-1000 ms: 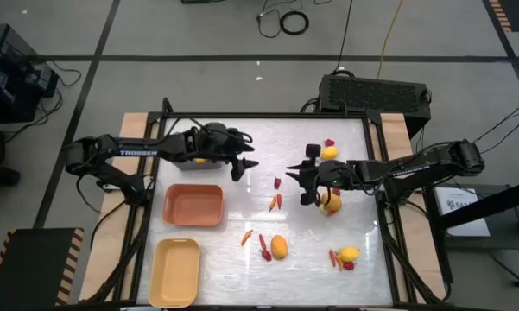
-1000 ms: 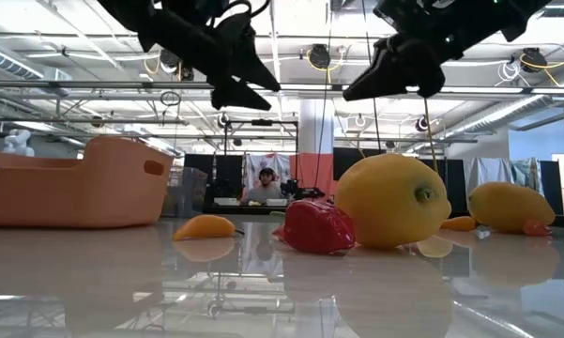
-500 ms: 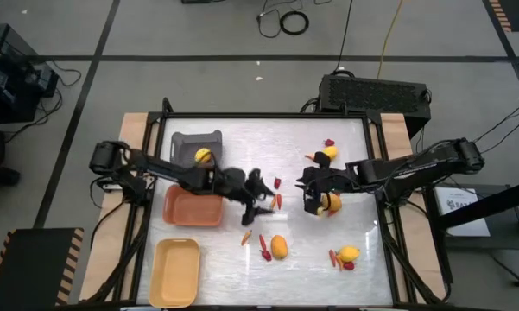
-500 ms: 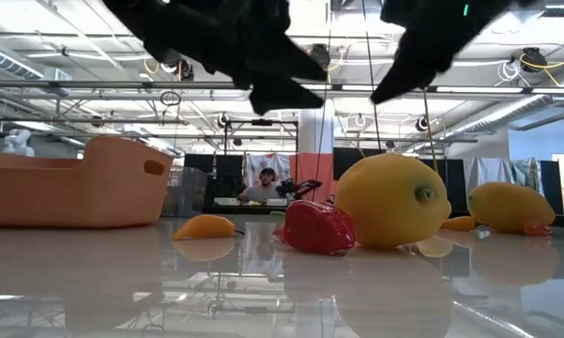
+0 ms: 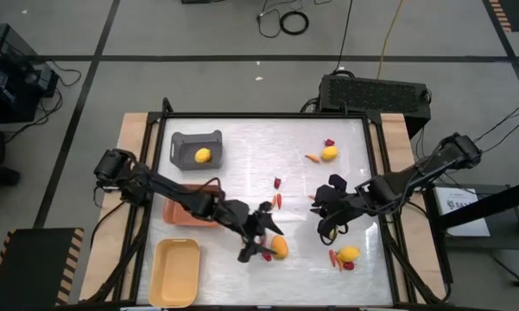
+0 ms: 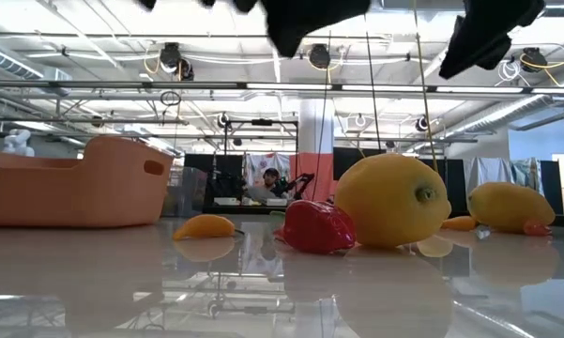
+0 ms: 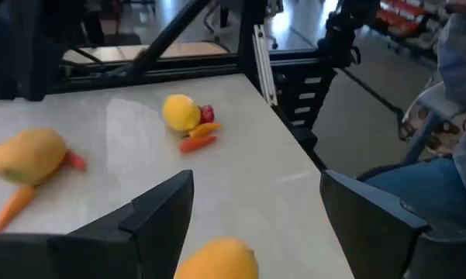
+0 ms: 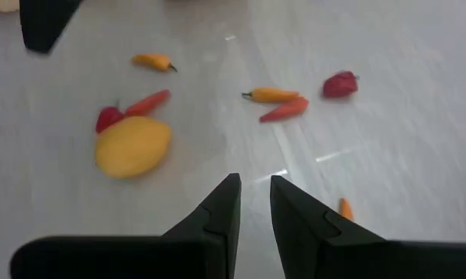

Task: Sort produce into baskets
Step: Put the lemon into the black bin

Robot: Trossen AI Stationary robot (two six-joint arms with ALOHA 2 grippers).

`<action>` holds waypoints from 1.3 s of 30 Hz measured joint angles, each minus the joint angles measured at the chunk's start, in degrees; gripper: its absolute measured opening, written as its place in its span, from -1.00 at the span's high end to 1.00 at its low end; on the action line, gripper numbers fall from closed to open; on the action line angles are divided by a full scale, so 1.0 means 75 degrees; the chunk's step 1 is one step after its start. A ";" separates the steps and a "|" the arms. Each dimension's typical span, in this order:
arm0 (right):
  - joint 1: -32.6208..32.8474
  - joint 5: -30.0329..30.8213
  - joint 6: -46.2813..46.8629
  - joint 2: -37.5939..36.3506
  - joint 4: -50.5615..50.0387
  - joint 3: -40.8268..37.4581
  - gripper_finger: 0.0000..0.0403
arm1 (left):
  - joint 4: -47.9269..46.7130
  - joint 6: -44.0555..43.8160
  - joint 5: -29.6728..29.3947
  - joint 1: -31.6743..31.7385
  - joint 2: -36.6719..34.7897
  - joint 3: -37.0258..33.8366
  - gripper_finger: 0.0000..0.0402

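Left gripper point(image 5: 261, 244) reached low into the centre of the high view, jaws spread wide and hovering just beside a yellow-orange fruit point(image 5: 279, 247) on the white bench point(image 5: 242, 164); same fruit point(image 7: 217, 262) seen between the spread fingers in the left wrist view. Right gripper point(image 5: 321, 216) sat right of centre, its jaws nearly pressed together with only a thin gap, holding nothing.

Grey basket point(image 5: 196, 148) lay at the upper left of the bench with one lemon point(image 5: 203, 155) inside. Orange basket point(image 5: 183, 210) lay below it, partly under the left arm. Pale yellow basket point(image 5: 177, 271) lay at the lower left.

Loose produce scattered elsewhere: a lemon point(image 5: 329, 153) with a small red piece point(image 5: 329, 142) and a carrot point(image 5: 313, 158) at the upper right; a red piece point(image 5: 277, 183) and carrots point(image 5: 277, 201) near the middle; another lemon point(image 5: 349, 254) with a carrot point(image 5: 333, 257) and a red piece point(image 5: 348, 265) at the lower right.

From bench height, a big lemon point(image 6: 391, 200) stood touching a red strawberry-like piece point(image 6: 318, 226).
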 joint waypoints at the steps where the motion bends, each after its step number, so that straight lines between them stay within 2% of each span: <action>1: 0.0001 -0.0005 -0.0008 0.0002 0.0035 0.0002 0.69 | -0.0296 0.0004 -0.0083 -0.0013 0.0133 0.0290 -0.43; 6: -0.0005 -0.0015 0.0123 0.0002 -0.0074 0.0000 0.69 | -0.1457 0.0319 -0.0244 -0.0066 0.0962 0.1600 -0.43; 10: 0.0033 -0.0031 0.0138 0.0001 -0.0291 0.0000 0.69 | -0.1772 0.0532 -0.0733 -0.0069 0.1615 0.2445 -0.43; 16: 0.0398 0.0007 0.0896 -0.0328 -0.1429 0.0000 0.69 | -0.1961 0.0589 -0.0861 0.0287 0.2442 0.3236 -0.43; 22: 0.1173 0.1103 0.1979 -0.0954 -0.2438 0.0000 0.68 | -0.1583 0.1151 -0.0851 0.0846 0.3285 0.3757 -0.43; 27: 0.1608 0.1901 0.2153 -0.1349 -0.2526 0.0000 0.69 | -0.1352 0.1830 -0.0848 0.1335 0.4230 0.4565 -0.43; 31: 0.1748 0.2179 0.2100 -0.1400 -0.2537 0.0000 0.69 | -0.1349 0.2310 -0.0667 0.1712 0.4830 0.5437 -0.43; 36: 0.1854 0.2231 0.2103 -0.1330 -0.2557 0.0000 0.68 | -0.1517 0.2694 0.0236 0.2162 0.5314 0.6246 -0.43; 39: 0.1901 0.2244 0.2103 -0.1224 -0.2551 0.0000 0.69 | -0.1540 0.2975 0.0478 0.2316 0.5430 0.6455 -0.43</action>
